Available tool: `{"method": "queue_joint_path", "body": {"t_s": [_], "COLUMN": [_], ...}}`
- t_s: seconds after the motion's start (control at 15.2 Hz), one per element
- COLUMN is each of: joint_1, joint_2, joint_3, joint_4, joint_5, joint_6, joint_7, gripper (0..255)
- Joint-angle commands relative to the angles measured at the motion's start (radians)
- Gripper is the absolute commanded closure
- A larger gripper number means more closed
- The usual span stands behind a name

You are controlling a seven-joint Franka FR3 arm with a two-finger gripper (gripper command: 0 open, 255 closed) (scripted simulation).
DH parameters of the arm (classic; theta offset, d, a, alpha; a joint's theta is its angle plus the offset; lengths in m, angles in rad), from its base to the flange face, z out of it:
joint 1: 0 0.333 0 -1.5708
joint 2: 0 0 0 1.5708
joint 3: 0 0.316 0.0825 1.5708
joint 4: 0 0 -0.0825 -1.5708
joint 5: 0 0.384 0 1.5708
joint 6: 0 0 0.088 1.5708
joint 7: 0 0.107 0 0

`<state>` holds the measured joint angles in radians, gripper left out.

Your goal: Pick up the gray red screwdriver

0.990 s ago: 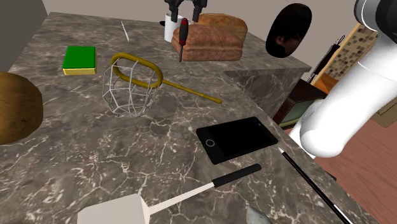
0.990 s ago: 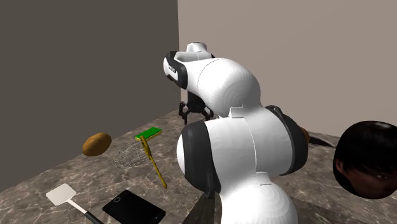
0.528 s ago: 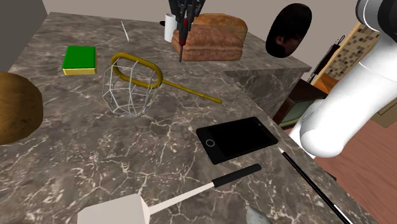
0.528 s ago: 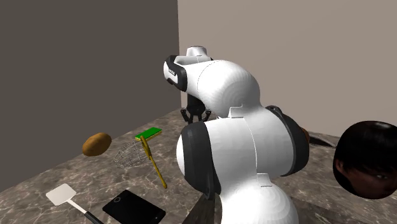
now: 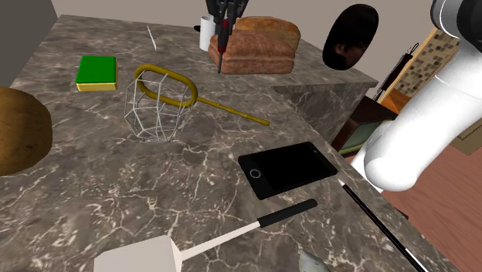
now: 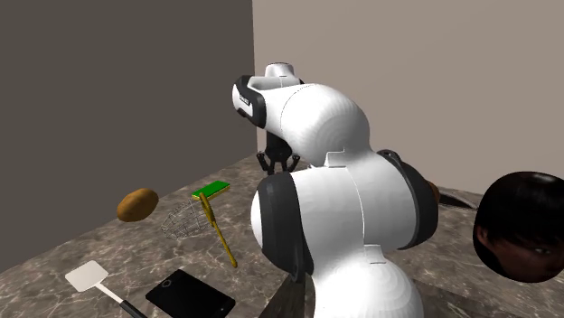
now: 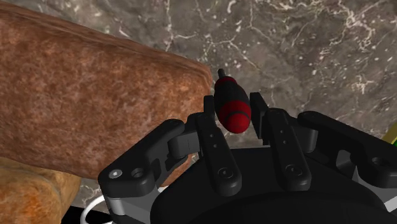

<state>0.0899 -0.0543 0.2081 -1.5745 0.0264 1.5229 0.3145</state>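
Bulbous red-black screwdriver (image 7: 233, 105), veined marble counter (image 7: 312, 38)

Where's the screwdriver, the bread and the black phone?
screwdriver (image 7: 233, 109): wrist view, on its red handle.
bread (image 5: 259, 51): shoulder view, middle of the front loaf.
black phone (image 5: 287, 168): shoulder view, middle of its screen.
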Motion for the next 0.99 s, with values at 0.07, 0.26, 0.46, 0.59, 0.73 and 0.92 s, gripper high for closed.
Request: {"method": "queue_joint_path", "body": {"t_s": [0.07, 0.26, 0.46, 0.59, 0.73, 0.92], "joint_1": [0.001, 0.002, 0.004, 0.005, 0.007, 0.009], "joint_2": [0.012, 0.03, 0.053, 0.069, 0.089, 0.1], "joint_3": [0.001, 0.002, 0.004, 0.006, 0.008, 0.009], "joint_4": [0.052, 0.116, 0.186, 0.235, 0.289, 0.321], "joint_5": [-0.002, -0.006, -0.011, -0.014, -0.018, -0.021], "joint_6": [-0.041, -0.087, -0.134, -0.168, -0.202, -0.223], "joint_7": [0.002, 0.006, 0.01, 0.013, 0.016, 0.018], "gripper": [255, 255, 255, 255, 255, 255]}}
